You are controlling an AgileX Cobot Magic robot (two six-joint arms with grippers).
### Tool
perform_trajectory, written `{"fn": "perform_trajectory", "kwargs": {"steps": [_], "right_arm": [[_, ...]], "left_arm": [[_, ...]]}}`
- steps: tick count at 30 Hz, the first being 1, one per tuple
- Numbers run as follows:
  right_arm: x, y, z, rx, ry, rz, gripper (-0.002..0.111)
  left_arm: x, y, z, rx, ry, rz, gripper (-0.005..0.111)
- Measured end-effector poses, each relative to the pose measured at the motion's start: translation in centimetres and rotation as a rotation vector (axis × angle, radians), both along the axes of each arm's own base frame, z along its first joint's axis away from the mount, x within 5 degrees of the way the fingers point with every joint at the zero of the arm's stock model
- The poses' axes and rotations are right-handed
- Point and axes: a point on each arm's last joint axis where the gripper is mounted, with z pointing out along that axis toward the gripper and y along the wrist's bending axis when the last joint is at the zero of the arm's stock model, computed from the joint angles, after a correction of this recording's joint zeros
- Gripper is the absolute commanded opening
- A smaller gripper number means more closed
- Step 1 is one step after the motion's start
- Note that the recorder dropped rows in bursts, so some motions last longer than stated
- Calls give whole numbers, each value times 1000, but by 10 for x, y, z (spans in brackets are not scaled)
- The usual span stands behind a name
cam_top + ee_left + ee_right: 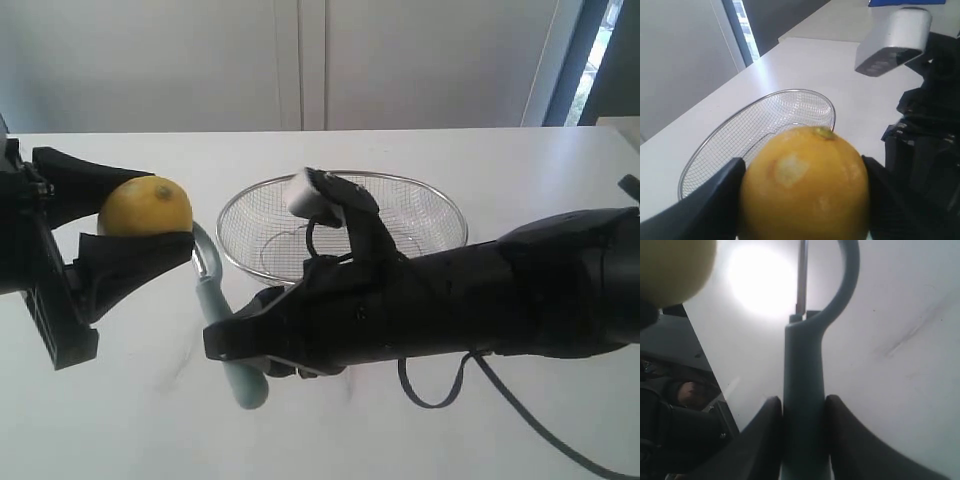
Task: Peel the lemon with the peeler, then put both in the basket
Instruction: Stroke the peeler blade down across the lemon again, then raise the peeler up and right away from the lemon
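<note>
1. Exterior view: the left gripper [162,212] has the lemon [146,206] pinched between its two jaws, raised off the table at the left. The peeler [213,295] is just right of it. Its long axis runs from the near butt up and away to the looped head at the lemon's lower right flank, though I can't confirm contact. The right gripper [235,352] clamps the handle low down. The basket [420,225] sits empty on the far side.
2. Left wrist view: the lemon [805,185] fills the lower middle of the frame, with black fingers [710,205] spread wide by the fruit and pressing both sides. The basket [765,120] lies beyond.
3. Right wrist view: the right gripper [802,410] squeezes the peeler [802,385] handle from both sides. The lemon [670,265] is beside the head, not under the blade, so the stroke likely needs the blade brought across.
</note>
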Motion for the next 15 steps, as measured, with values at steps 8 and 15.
{"fn": "perform_trajectory", "kwargs": {"steps": [8,15], "right_arm": [[-4,-5,18,37,-51,-10,0],[-5,-8,25,42,-79,-30,0]], "left_arm": [[1,1,0,5,0,13,0],[1,1,0,5,0,13,0]]}}
